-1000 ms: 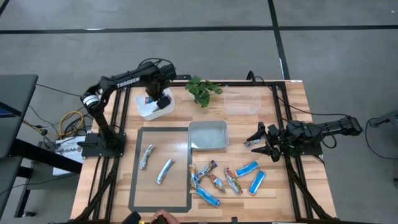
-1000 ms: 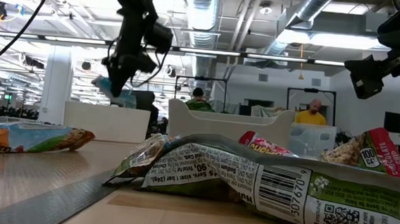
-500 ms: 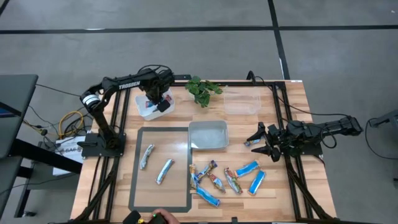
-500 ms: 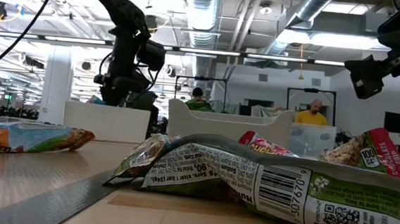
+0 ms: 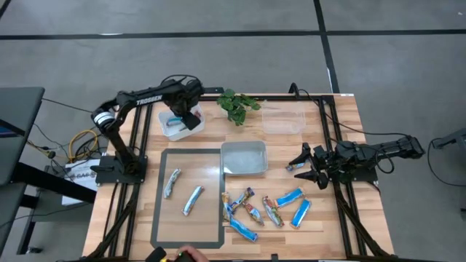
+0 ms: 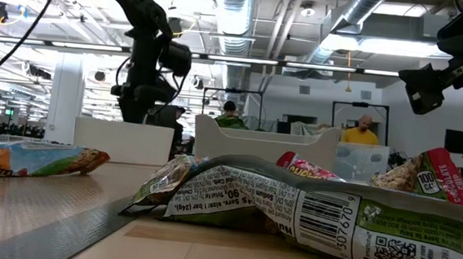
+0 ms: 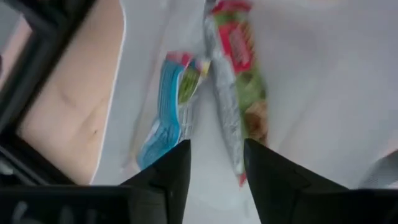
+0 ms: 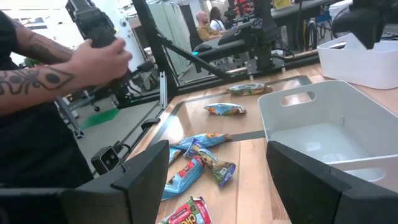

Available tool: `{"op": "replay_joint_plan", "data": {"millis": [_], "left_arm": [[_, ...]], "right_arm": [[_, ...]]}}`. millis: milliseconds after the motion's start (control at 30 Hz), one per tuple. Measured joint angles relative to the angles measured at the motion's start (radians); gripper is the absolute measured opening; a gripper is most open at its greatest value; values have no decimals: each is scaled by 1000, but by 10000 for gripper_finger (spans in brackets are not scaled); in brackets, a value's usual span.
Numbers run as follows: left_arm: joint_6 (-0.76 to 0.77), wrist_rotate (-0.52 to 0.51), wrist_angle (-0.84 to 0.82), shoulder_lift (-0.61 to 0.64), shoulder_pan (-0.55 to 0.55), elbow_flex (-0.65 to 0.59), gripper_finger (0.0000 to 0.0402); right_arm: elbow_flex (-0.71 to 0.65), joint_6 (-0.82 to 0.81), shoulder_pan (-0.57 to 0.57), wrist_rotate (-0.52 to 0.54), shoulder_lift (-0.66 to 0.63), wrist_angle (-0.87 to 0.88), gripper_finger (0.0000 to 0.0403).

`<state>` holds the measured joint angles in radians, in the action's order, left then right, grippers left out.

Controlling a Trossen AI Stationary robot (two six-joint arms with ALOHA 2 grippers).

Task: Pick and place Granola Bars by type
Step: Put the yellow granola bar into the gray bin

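- The left gripper (image 5: pixel 183 116) hangs over the white bin (image 5: pixel 169 131) at the far left of the counter (image 5: pixel 342 116); its jaws stand a little apart and hold nothing.
- In the left wrist view, a blue granola bar (image 7: pixel 166 111) and a red-and-green granola bar (image 7: pixel 238 74) lie side by side on the bin floor, just ahead of the fingertips (image 7: pixel 176 163) and clear of them.
- The right gripper (image 5: pixel 304 165) waits at the right side of the counter, jaws spread wide and empty, just right of the grey bin (image 5: pixel 244 157).
- Two silver bars (image 5: pixel 172 181) lie on the grey mat (image 5: pixel 164 233) at near left.
- A cluster of blue and multicoloured bars (image 5: pixel 251 212) lies near the counter's front edge, right of the mat.
- "TROSSEN" reads along the left arm (image 5: pixel 148 97); in the low view the nearest wrapper (image 6: pixel 307 216) shows a barcode ending "307670".
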<state>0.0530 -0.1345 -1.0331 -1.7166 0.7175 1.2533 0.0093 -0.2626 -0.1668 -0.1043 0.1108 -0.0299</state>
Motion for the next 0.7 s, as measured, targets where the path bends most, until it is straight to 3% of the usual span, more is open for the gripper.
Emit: {"op": "replay_joint_plan", "data": {"millis": [367,700], "left_arm": [[38,66,97,279,-114,0,139],[39,103,120,497,-463,1,138]], "right_arm": [[0,0,0,0,0,0,265],[0,0,0,0,0,0,265]]}}
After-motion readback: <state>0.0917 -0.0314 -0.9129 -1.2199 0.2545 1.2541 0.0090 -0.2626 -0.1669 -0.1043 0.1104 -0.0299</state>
